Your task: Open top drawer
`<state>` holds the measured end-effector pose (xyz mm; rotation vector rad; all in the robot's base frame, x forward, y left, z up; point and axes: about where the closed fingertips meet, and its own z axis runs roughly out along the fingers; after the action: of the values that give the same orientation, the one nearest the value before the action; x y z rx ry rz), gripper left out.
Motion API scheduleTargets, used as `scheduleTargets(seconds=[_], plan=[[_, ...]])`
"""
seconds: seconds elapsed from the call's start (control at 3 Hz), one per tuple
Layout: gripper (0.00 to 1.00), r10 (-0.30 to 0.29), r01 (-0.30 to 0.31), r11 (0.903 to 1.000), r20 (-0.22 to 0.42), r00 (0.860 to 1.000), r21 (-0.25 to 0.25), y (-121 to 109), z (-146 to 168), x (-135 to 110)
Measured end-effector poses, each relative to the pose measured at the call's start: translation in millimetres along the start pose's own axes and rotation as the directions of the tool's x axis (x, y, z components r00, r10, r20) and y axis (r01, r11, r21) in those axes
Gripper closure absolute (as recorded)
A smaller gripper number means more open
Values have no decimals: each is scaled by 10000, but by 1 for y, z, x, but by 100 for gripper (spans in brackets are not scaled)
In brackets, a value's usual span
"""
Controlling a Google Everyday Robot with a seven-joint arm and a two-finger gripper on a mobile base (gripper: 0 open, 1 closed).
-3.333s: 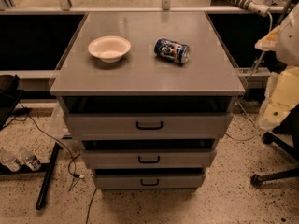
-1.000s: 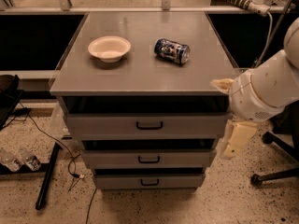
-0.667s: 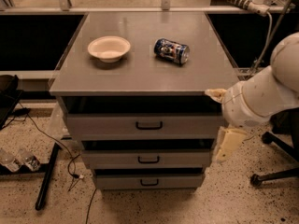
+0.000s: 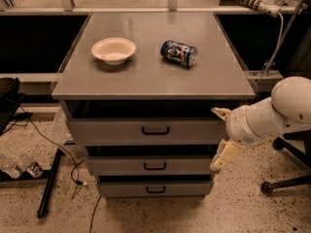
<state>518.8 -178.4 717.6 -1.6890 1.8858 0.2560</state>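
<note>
since the earlier frames the arm (image 4: 272,115) has swung in from the right side, and the gripper (image 4: 215,138) now sits at the right end of the top drawer (image 4: 107,131). its fingers look spread, one high and one low, clamped on nothing. that drawer lies just under the tabletop (image 4: 146,76), above two narrower drawers (image 4: 112,165). its black loop handle (image 4: 155,130) lies at mid-front, long axis horizontal, so the reach likely runs sideways along the front toward the middle.

Top drawer (image 4: 107,130): wide grey front, blk loop handle centred; tool (image 4: 222,135) spread wide by rt end.
</note>
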Motion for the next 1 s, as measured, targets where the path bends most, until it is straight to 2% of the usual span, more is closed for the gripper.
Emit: scheduleTargets(seconds=[0.33,1.0], plan=[[0,0,0,10000,0,10000,0,0,0,0],[0,-177,169,9986,153,9997,511,-38,28,4]])
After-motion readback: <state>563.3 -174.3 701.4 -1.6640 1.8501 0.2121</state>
